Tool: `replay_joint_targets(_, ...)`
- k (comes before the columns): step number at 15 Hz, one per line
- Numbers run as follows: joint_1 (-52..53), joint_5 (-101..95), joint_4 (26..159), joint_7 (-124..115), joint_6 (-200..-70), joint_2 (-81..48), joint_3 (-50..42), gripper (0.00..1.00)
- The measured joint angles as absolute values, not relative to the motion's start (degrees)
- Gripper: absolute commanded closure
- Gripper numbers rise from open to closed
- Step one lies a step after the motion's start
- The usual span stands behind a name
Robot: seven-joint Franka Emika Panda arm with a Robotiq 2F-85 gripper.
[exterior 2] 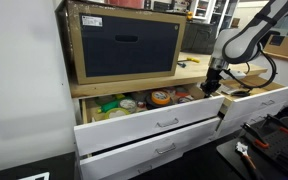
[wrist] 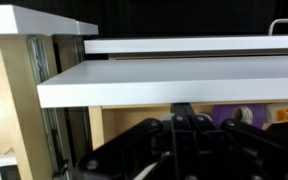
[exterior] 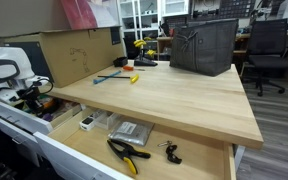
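Right of centre in an exterior view, the pincer (exterior 2: 212, 88) is hovering at the right end of the open white drawer (exterior 2: 154, 122), just beside its upper edge. Clenched or released? Clenched: the wrist view is showing the dark fingers together along the bottom of the frame, beneath the drawer's white front. Tape rolls (exterior 2: 160, 98) are lying inside the drawer, and a brown cardboard box (exterior 2: 124, 45) with a dark panel is sitting on the wooden surface (exterior 2: 196, 66) above it.

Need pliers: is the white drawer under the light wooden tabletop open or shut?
Open: the white drawer is pulled out, yellow-handled pliers exposed inside.
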State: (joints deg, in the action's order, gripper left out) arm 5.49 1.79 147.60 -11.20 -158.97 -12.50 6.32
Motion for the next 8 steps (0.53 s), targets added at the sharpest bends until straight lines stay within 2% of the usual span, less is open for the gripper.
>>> replay_joint_targets(8, 6.0, 2.0, 148.1, -11.2, -152.0, -11.6, 6.6, 1.00)
